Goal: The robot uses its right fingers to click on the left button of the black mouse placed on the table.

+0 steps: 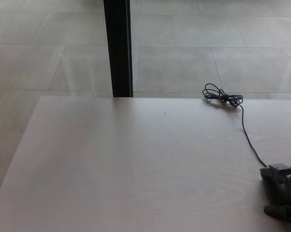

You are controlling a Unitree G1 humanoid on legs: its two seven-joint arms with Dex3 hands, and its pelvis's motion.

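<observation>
My right hand [282, 193] shows as a dark shape at the table's lower right corner, largely cut off by the picture edge. A thin black cable [247, 133] runs from a coiled bundle [223, 96] near the table's far edge down to the front of that hand. I cannot make out the black mouse apart from the hand, which seems to cover it. My left hand is out of the picture.
The pale wooden table [136, 164] fills most of the view. A black vertical post [118, 48] stands just behind its far edge, with tiled floor [208, 48] beyond.
</observation>
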